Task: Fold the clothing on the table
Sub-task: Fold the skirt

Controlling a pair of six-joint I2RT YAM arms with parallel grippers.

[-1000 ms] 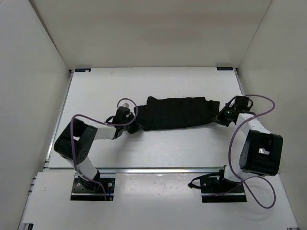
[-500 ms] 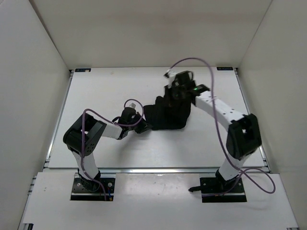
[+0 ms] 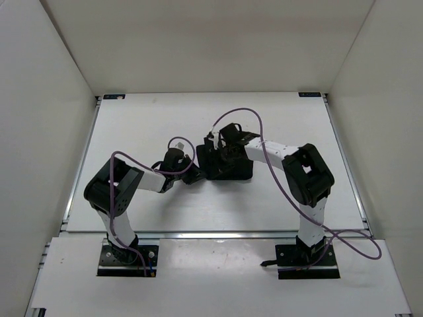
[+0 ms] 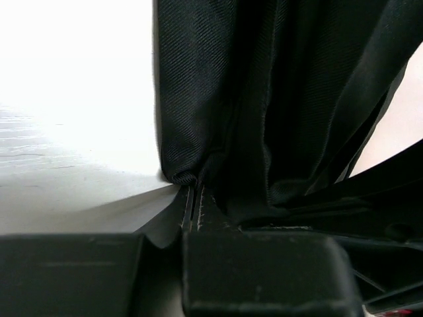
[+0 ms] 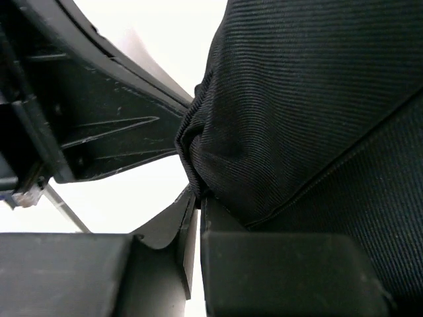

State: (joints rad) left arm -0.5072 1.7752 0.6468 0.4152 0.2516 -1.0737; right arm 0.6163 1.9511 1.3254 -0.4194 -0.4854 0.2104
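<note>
White walls (image 3: 198,39) box in the scene at 9, 12 and 3 o'clock. The table (image 3: 132,125) is a flat, matte white slab with thin metal rails along its edges.

The left arm (image 3: 112,191) and the right arm (image 3: 307,175), white shells with black joints, bend inward toward the middle. The right forearm crosses the bundle's 3 o'clock edge and hides part of it from above. Purple cables (image 3: 241,112) loop over both arms.

The clothing (image 3: 232,170) sits near the table's centre, slightly toward 3 o'clock, bunched into a compact black block. Up close, the fabric is finely ribbed and hangs in soft vertical folds.

The left gripper (image 3: 195,176), at the bundle's 9 o'clock side, is clamped narrow on a fabric edge. The right gripper (image 3: 215,154), at 11 o'clock, likewise pinches a gathered corner.
</note>
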